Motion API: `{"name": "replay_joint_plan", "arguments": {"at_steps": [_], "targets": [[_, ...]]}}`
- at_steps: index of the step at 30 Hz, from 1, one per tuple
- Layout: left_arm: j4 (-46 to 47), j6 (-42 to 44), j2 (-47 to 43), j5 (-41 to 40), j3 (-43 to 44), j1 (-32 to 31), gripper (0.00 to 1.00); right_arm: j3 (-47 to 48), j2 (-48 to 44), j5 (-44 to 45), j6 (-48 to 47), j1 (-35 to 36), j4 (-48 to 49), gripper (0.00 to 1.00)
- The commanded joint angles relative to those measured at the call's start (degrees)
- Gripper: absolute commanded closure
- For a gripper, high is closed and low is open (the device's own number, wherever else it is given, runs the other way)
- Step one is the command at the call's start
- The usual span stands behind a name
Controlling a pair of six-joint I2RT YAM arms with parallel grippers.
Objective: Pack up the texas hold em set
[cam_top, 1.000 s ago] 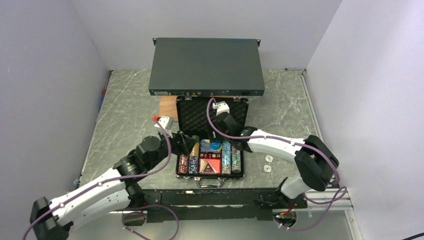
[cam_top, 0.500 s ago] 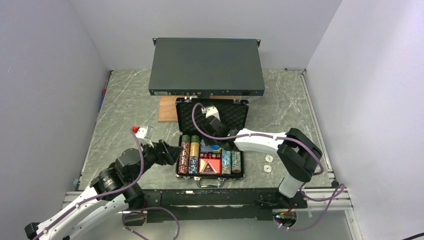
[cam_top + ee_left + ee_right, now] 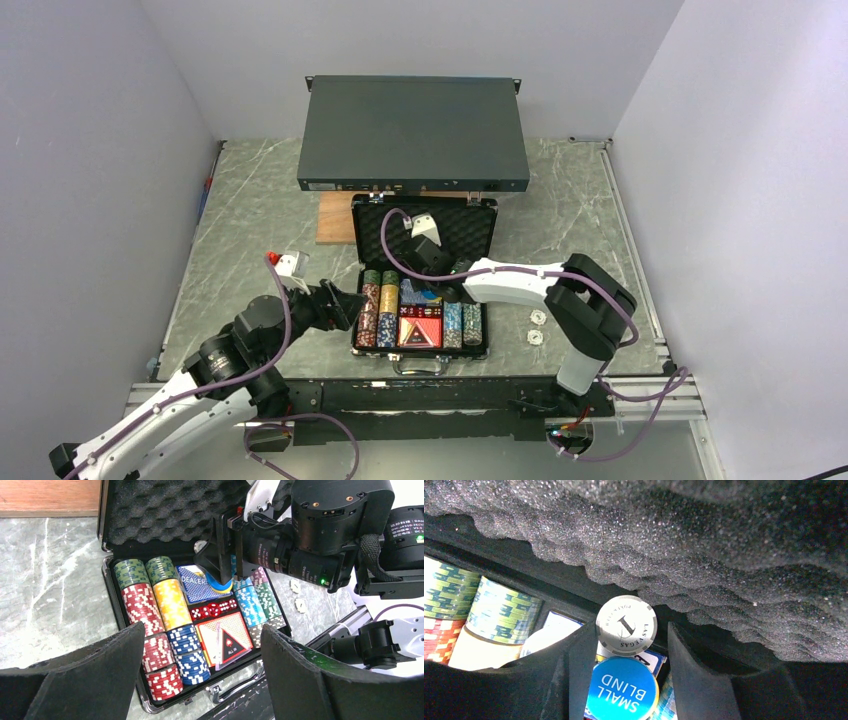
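Right end effector [image 3: 628, 632] narrower around chip [image 3: 626, 622]

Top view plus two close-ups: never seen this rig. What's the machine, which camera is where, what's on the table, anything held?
Two robot arms bolted at the table's near edge, each with a two-finger gripper. The wide shot looks down from above and behind; the close-ups come from wrist cameras. On the table: an open black briefcase holding poker chip rows, red dice and cards, a dark grey rack box behind it, two white discs right of the case. The left gripper is open and empty beside the case. The right gripper straddles a white Las Vegas chip by the foam lid, near a blue SMALL BLIND disc, not clamped.
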Motion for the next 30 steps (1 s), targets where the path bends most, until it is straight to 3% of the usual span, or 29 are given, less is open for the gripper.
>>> {"name": "replay_joint_plan", "arguments": {"at_steps": [1, 13, 30], "targets": [[0.9, -0.8, 0.3, 0.8, 0.8, 0.2, 0.13, 2.1, 1.2, 1.8, 2.0, 0.1, 1.9, 0.45], [1.3, -1.7, 0.5, 1.1, 0.1, 0.1, 0.13, 3.7, 2.4, 2.7, 1.9, 0.2, 2.1, 0.48], [-0.6, -4.3, 2.5, -0.9, -0.7, 0.2, 0.13, 2.5, 0.3, 2.7, 0.7, 0.3, 2.8, 0.65]]}}
